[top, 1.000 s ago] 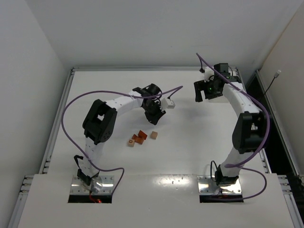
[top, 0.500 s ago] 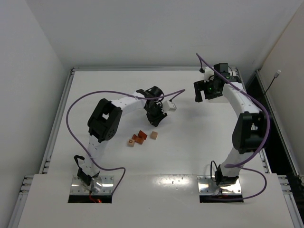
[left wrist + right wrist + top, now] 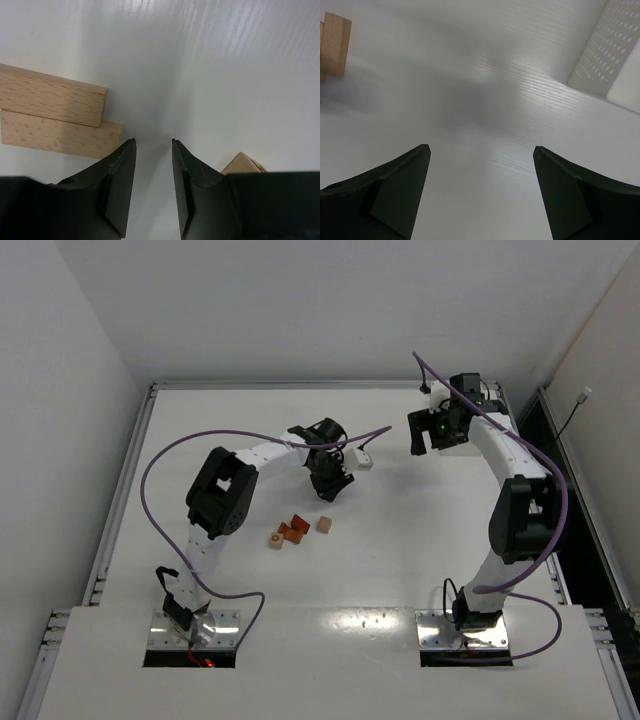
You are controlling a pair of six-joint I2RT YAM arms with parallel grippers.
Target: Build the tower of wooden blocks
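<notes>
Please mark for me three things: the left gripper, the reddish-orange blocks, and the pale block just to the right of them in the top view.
left gripper [image 3: 153, 142]: left wrist view, midway between its fingertips.
reddish-orange blocks [image 3: 294, 530]: top external view, upper face of the pair.
pale block [image 3: 324, 524]: top external view, its upper face.

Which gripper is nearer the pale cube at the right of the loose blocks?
Left. The left gripper is just beyond the pale cube; the right gripper is well away toward the far right.
</notes>
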